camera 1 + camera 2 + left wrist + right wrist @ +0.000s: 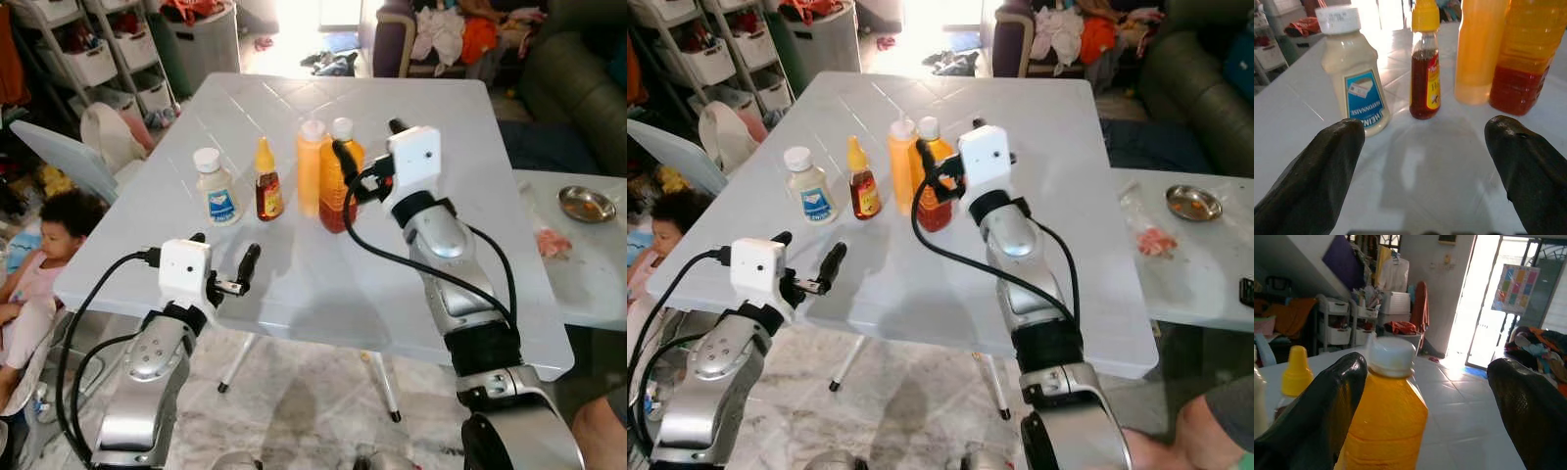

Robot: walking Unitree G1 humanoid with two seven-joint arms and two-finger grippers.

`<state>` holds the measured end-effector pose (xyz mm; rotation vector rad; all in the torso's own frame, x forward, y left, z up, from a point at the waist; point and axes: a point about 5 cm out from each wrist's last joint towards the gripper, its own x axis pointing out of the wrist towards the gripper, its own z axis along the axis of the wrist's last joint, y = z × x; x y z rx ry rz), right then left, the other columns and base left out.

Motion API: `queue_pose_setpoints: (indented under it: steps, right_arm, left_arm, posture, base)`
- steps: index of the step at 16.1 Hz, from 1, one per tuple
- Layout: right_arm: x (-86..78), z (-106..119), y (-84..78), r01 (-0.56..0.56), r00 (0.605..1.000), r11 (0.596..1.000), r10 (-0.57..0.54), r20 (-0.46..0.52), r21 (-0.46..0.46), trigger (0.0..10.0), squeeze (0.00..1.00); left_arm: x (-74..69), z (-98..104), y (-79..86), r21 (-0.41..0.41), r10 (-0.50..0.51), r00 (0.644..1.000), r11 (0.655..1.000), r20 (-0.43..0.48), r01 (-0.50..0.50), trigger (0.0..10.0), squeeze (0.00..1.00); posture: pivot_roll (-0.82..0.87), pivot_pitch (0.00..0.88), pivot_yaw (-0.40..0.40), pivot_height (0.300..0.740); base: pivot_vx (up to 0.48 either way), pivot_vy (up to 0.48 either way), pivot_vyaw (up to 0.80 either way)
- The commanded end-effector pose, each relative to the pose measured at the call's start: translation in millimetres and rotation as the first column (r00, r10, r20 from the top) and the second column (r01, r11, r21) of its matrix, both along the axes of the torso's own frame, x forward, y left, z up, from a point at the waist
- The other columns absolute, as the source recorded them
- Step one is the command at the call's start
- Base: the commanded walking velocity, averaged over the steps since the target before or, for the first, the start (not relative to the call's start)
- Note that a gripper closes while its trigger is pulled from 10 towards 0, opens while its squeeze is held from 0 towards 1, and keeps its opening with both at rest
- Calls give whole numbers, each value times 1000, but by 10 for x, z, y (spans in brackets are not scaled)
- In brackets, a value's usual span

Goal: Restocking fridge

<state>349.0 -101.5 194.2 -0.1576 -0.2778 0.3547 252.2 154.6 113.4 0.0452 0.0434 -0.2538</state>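
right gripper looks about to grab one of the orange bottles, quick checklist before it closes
1. Right gripper open: ok.
2. Oil bottle upright on the white table: ok.
3. Bottle centred between the fingers: not ok, in the right wrist view it sits toward one finger.
4. Juice bottle clear of the grasp: cannot tell, it stands close beside.
5. Left gripper out of the way: ok, open at the near table edge.

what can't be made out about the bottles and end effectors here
- Orange bottle: eye views, right end effector covers its side, so contact is unclear.
- Tall yellow bottle: no label readable; top cut off in left wrist view.
- Honey bottle: label text only partly readable.
- Steel bowl: contents too small.
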Motion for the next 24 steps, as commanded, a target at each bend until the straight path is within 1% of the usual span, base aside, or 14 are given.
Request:
queue_pose_setpoints:
  steps: [1, 6, 7, 8, 10, 12, 14, 15, 16, 17, 21, 24]
  right_arm:
    - [26, 31, 16, 5, 1000, 1000, -5, 9, 6, 10000, 0]
    - [137, 66, 44, -10, 1000, 1000, 10, 9, 19, 10000, 0]
    - [152, 76, 64, -18, 1000, 1000, 18, 11, 13, 10000, 0]
    - [185, 96, 120, -43, 999, 999, 43, 9, -7, 10000, 0]
    - [219, 118, 145, -45, 999, 999, 45, 9, -11, 10000, 0]
    - [297, 125, 148, -57, 997, 998, 56, -43, -15, 10000, 0]
    - [321, 156, 138, -73, 997, 997, 72, -36, -27, 10000, 0]
    - [334, 167, 142, -86, 995, 996, 85, -43, -17, 9294, 0]
    - [342, 194, 160, -106, 994, 994, 106, -40, -9, 2941, 0]
    - [345, 207, 176, -118, 992, 993, 117, -36, -14, 0, 0]
    - [335, 189, 232, -144, 989, 989, 143, -38, -25, 0, 0]
    - [344, 176, 233, -141, 989, 990, 139, -48, -29, 0, 0]
  left_arm:
    - [-7, 22, 27, 13, 4, 1000, 1000, 0, -4, 10000, 0]
    - [-22, 34, 44, 32, -11, 1000, 999, -13, 12, 10000, 0]
    - [-25, 37, 47, 35, -13, 1000, 999, -14, 13, 10000, 0]
    - [-29, 39, 49, 39, -15, 1000, 999, -16, 16, 10000, 0]
    - [-28, 39, 44, 43, -18, 1000, 999, -19, 18, 10000, 0]
    - [-9, 48, 37, 48, -23, 1000, 999, -21, 24, 10000, 0]
    - [-3, 52, 31, 49, -25, 999, 998, -22, 26, 10000, 0]
    - [-4, 49, 27, 50, -26, 999, 998, -24, 27, 10000, 0]
    - [-5, 43, 21, 51, -27, 999, 998, -27, 29, 10000, 0]
    - [-4, 41, 18, 52, -29, 999, 998, -28, 30, 10000, 0]
    - [9, 35, -21, 56, -35, 999, 998, -30, 36, 10000, 0]
    - [12, 27, -34, 56, -36, 999, 998, -35, 38, 10000, 0]
  posture:
    - [82, 31, 53, 740]
    - [97, 36, 65, 740]
    - [99, 37, 67, 740]
    - [101, 38, 69, 740]
    - [101, 39, 70, 740]
    - [104, 50, 73, 740]
    - [102, 52, 74, 740]
    - [100, 53, 74, 740]
    - [99, 52, 74, 740]
    - [98, 51, 73, 740]
    - [95, 52, 68, 740]
    - [93, 53, 65, 740]
  base:
    - [0, 0, 0]
    - [0, 0, 0]
    - [0, 0, 0]
    - [0, 0, 0]
    - [0, 0, 0]
    - [0, 0, 0]
    - [0, 0, 0]
    - [0, 0, 0]
    - [0, 0, 0]
    - [0, 0, 0]
    - [0, 0, 0]
    - [0, 0, 0]
